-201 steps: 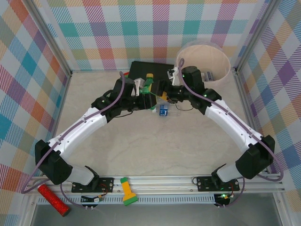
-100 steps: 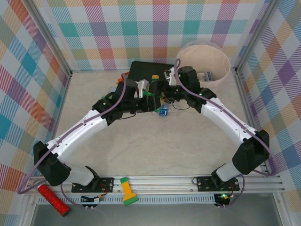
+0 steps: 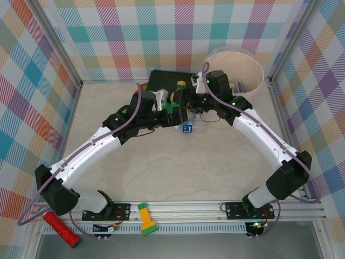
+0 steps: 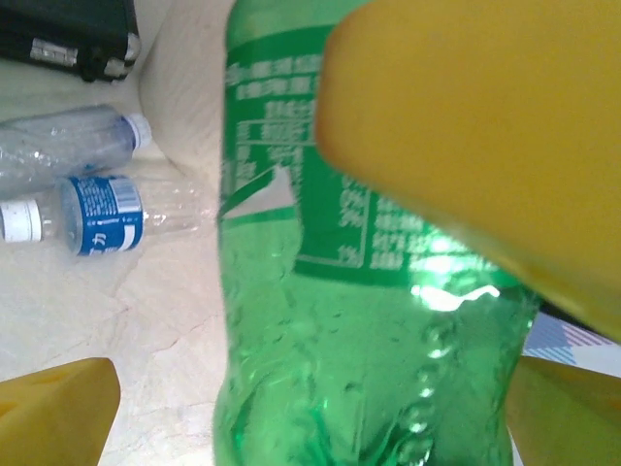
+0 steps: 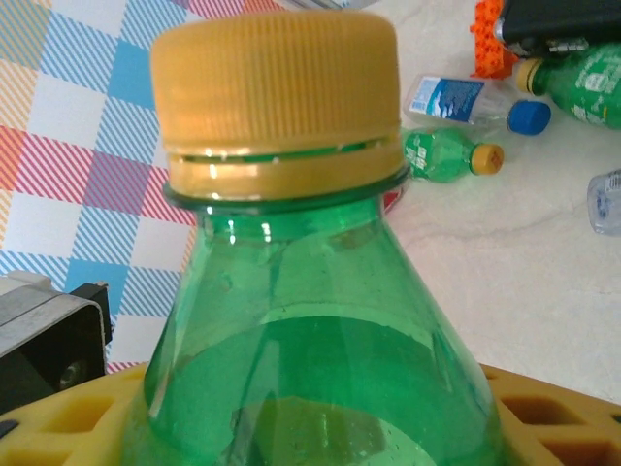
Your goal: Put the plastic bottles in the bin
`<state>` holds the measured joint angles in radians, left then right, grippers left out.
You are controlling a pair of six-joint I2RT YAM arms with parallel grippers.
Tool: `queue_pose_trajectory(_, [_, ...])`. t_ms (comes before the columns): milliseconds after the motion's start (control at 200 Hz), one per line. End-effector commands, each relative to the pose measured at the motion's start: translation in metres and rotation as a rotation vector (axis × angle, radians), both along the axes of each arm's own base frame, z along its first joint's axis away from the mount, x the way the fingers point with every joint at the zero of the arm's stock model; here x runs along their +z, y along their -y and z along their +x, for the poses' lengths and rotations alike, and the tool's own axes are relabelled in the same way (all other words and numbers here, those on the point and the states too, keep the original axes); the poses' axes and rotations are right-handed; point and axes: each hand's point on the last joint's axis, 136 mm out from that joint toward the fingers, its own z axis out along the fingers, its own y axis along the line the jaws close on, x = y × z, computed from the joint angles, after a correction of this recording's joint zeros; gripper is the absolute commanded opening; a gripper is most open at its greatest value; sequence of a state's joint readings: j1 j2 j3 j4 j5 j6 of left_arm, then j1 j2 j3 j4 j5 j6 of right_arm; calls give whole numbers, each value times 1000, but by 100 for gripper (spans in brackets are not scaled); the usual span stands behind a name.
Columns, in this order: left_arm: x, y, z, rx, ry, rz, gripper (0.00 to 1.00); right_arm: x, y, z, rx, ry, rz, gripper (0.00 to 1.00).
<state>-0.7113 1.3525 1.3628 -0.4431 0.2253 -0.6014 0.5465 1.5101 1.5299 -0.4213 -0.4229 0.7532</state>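
Since a second ago the left gripper (image 4: 306,417) has let go: its yellow fingers (image 4: 53,413) now stand wide apart on either side of the green bottle (image 4: 369,369). The left one is well clear of the plastic, the right one just beside it, and neither grips anything. Over the same second the right gripper (image 5: 325,432) has moved in and narrowed onto that bottle, and the yellow cap (image 5: 277,92) has drifted a little toward the right arm in the top view. From the right wrist, the bottle stands upright between the yellow pads (image 5: 87,417), which press against its shoulder on both sides. The right gripper is thus partly closed with a hold on it, neck and cap rising straight above the fingertips. A blurred yellow finger crosses the bottle's label close to the left wrist camera; it is the right gripper's. Below and to the right of the left gripper, a blue-labelled bottle (image 4: 97,214) and a clear bottle (image 4: 68,146) lie side by side on the table (image 4: 146,320), with the black case (image 4: 68,39) beyond them. Past the right gripper lie a small green bottle (image 5: 441,155) and a blue-capped bottle (image 5: 475,102). The bin (image 3: 249,67) stands just beyond the right gripper, to its right.
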Motion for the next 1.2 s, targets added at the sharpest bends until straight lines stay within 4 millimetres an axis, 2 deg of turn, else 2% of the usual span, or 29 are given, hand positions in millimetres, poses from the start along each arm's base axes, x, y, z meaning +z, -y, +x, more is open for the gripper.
queue_pose_trajectory(0, [39, -14, -3, 30, 108, -14, 100, 24, 32, 7, -61, 85, -75, 58])
queue_pose_trajectory(230, [46, -32, -2, 72, 132, -9, 100, 59, 102, 34, -242, 164, -229, 56])
queue_pose_trajectory(475, [45, -33, -5, 61, 120, -8, 99, 76, 163, 61, -377, 206, -332, 57])
queue_pose_trajectory(635, [41, -37, -6, 69, 110, 14, 99, 83, 193, 84, -423, 214, -352, 57])
queue_pose_trajectory(810, [39, -50, -6, 117, 99, 63, 100, 73, 223, 113, -469, 184, -394, 58])
queue_pose_trajectory(970, [41, -61, -10, 140, 110, 87, 99, 56, 249, 138, -501, 126, -397, 58])
queue_pose_trajectory(1090, [40, -68, -14, 155, 111, 100, 100, 39, 261, 150, -506, 69, -423, 58])
queue_pose_trajectory(1195, [40, -73, -16, 167, 115, 106, 100, 22, 262, 155, -485, 30, -443, 58])
